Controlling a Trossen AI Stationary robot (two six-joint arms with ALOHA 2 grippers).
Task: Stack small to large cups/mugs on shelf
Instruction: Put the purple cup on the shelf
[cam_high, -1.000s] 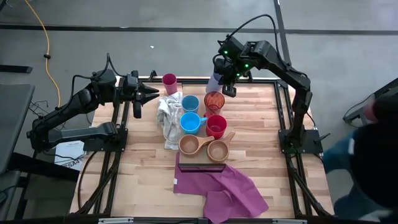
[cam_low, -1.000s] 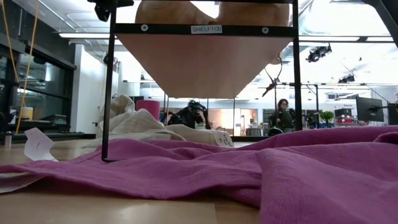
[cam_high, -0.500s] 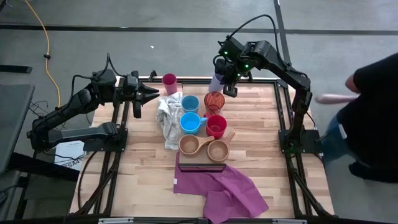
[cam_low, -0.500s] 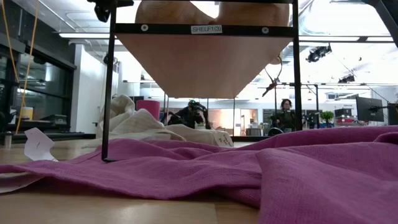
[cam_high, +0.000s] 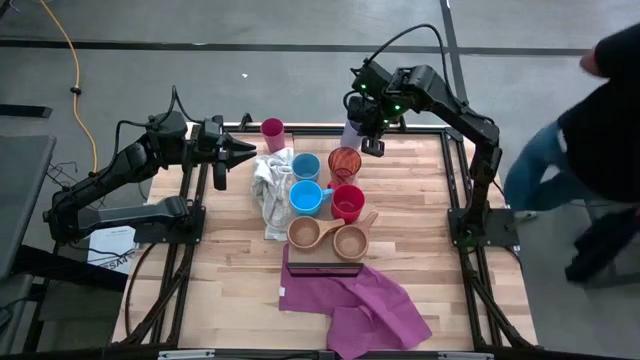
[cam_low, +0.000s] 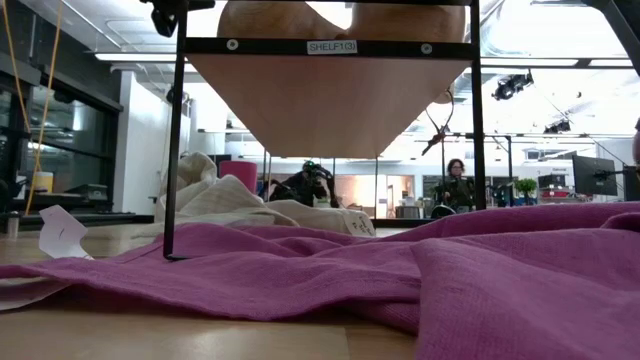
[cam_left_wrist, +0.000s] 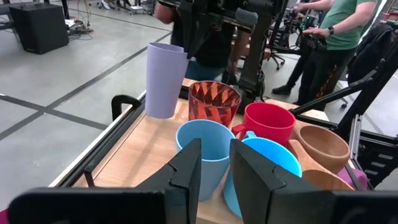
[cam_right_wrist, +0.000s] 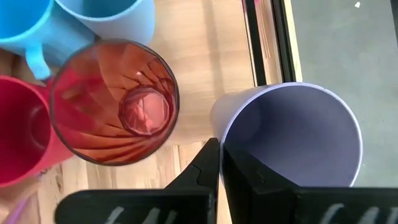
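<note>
My right gripper (cam_high: 362, 138) is shut on the lavender tumbler (cam_high: 350, 129) at the table's far edge, beside the orange-red tumbler (cam_high: 344, 162). Two blue mugs (cam_high: 305, 182), a red mug (cam_high: 348, 203) and two tan wooden cups (cam_high: 328, 238) stand in a cluster on the shelf, whose dark end frame (cam_high: 325, 268) faces the near edge. The shelf's underside (cam_low: 330, 95) shows in the low view. The magenta tumbler (cam_high: 272, 132) stands at the far edge. My left gripper (cam_high: 243, 153) is open and empty, left of the cups. My right gripper pinches the lavender tumbler's rim wall (cam_right_wrist: 219, 127), one finger inside the cup and one outside. The fingers come from above. The tumbler stays upright, mouth up; in the left wrist view (cam_left_wrist: 163, 81) its base seems to hover just above the table's far edge.
A white cloth (cam_high: 268, 188) lies crumpled left of the blue mugs. A purple cloth (cam_high: 360, 300) lies at the near edge, in front of the shelf frame. A person (cam_high: 600, 110) moves beside the table's right side.
Both arms have kept about still. The person beside the table's right side has moved toward the far side.
</note>
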